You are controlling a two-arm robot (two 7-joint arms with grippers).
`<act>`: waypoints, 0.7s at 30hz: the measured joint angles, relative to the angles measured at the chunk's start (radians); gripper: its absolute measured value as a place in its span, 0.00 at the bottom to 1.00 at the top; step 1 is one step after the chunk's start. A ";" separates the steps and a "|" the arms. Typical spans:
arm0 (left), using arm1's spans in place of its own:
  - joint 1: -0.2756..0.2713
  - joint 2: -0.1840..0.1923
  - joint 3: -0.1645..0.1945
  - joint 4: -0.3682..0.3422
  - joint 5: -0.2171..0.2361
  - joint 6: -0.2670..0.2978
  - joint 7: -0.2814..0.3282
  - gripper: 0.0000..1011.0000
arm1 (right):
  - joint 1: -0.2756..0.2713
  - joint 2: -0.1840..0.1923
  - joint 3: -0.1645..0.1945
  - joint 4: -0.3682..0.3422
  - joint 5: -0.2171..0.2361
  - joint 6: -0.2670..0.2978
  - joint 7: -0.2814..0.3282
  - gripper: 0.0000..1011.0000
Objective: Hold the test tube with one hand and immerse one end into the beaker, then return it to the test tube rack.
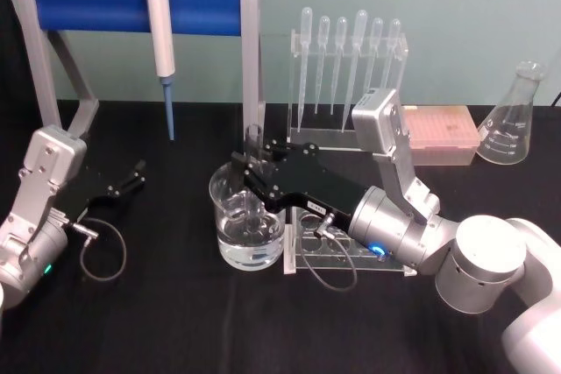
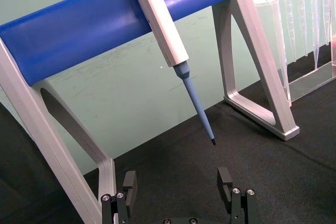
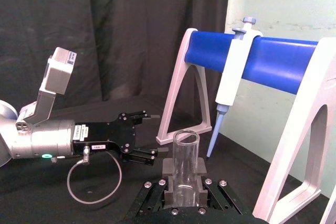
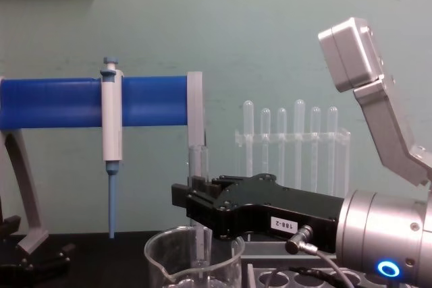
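The test tube [image 1: 254, 139] stands upright with my right gripper [image 1: 249, 172] shut on its middle. Its lower end reaches down inside the beaker [image 1: 230, 243], a wide clear glass with liquid in the bottom. From the chest view the test tube [image 4: 196, 163] rises above the right gripper [image 4: 196, 208] and drops past the rim of the beaker [image 4: 162, 261]. The right wrist view has the test tube [image 3: 185, 156] clamped between the fingers [image 3: 167, 167] of the right gripper [image 3: 184, 190]. My left gripper [image 1: 130, 179] is held open just above the table at the left; its fingers [image 2: 128, 184] hold nothing.
A white-and-blue pipettor [image 1: 161, 41] hangs on the blue-barred stand [image 1: 88, 2] at the back left. A rack of plastic pipettes [image 1: 346, 67], a pink box [image 1: 438, 133] and a conical flask [image 1: 513, 120] line the back right. A clear tube rack [image 1: 316, 247] lies under my right arm.
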 joint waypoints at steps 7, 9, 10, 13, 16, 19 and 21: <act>0.000 0.000 0.000 0.000 0.000 0.000 0.000 0.99 | 0.000 0.000 0.000 0.000 0.000 0.000 0.000 0.23; 0.000 0.000 0.000 0.000 0.000 0.000 0.000 0.99 | 0.000 0.000 0.000 0.000 0.000 0.000 0.000 0.23; 0.000 0.000 0.000 0.000 0.000 0.000 0.000 0.99 | 0.000 0.000 0.000 0.000 0.000 0.000 0.000 0.23; 0.000 0.000 0.000 0.000 0.000 0.000 0.000 0.99 | 0.000 0.000 0.000 0.000 0.000 0.000 0.000 0.23; 0.000 0.000 0.000 0.000 0.000 0.000 0.000 0.99 | 0.000 0.000 0.000 0.000 0.000 0.000 0.000 0.23; 0.000 0.000 0.000 0.000 0.000 0.000 0.000 0.99 | 0.000 0.000 0.000 0.000 0.000 0.000 0.000 0.23; 0.000 0.000 0.000 0.000 0.000 0.000 0.000 0.99 | 0.000 0.000 0.000 0.000 0.000 0.000 0.000 0.23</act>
